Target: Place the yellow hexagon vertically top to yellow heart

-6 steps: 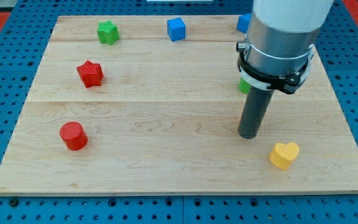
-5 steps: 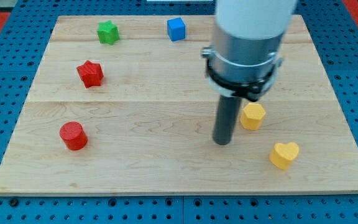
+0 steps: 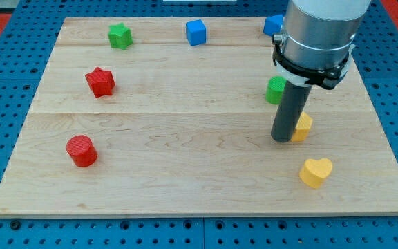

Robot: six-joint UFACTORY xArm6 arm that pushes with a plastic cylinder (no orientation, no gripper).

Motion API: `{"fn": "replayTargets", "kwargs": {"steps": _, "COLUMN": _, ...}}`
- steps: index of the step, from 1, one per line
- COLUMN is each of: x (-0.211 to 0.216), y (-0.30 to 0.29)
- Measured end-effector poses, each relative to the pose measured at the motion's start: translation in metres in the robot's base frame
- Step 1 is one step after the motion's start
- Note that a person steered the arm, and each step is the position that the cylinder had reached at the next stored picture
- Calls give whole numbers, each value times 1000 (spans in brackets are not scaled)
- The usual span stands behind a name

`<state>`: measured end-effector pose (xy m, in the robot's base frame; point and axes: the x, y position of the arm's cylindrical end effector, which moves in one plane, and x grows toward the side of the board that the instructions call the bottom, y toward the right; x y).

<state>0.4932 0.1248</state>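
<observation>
- No gripper here: your rod's tip (image 3: 281,140) touches the yellow hexagon (image 3: 301,127) on its left.
- The yellow heart (image 3: 316,172) lies below, slightly right of the hexagon.

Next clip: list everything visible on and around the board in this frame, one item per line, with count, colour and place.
green star: 1, green, top left of the board
blue cube: 1, blue, top edge, near the middle
blue block: 1, blue, top edge toward the view's right, partly hidden by the arm, shape unclear
red star: 1, red, left side, upper half
red cylinder: 1, red, left side, lower half
green block: 1, green, right of centre, partly behind the rod, shape unclear
yellow hexagon: 1, yellow, just right of the rod, partly hidden
yellow heart: 1, yellow, lower right
wooden board: 1, light wood, on a blue pegboard
my tip: 1, dark rod end, against the yellow hexagon's left side
</observation>
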Motion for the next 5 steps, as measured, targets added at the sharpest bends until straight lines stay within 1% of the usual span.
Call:
{"fn": "replayTargets", "kwargs": {"steps": 3, "x": 2, "y": 14}}
{"fn": "replayTargets", "kwargs": {"steps": 4, "x": 28, "y": 4}}
{"fn": "replayTargets", "kwargs": {"steps": 5, "x": 75, "y": -54}}
